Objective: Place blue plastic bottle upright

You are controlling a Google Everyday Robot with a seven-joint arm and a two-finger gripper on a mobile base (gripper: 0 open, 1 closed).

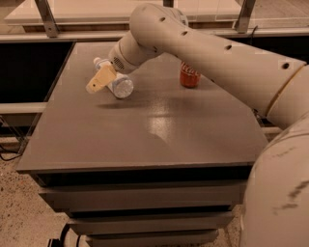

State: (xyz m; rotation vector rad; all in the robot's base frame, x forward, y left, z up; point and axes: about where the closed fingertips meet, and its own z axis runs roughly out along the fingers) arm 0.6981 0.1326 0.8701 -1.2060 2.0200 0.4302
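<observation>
The blue plastic bottle [123,88] is a clear bottle with a white cap. It lies tilted on its side at the back left of the grey table [145,130], base towards the camera and cap pointing away to the left. My gripper [107,82] reaches in from the right and is open over the bottle. One tan finger [99,79] shows in front of the bottle; the other is hidden behind it. A shadow lies on the table just below the bottle.
A red Coca-Cola can [189,75] stands upright at the back right of the table, partly behind my arm [207,48]. A rail and a lighter counter [96,9] run behind the table. My base [280,193] stands at the table's right side.
</observation>
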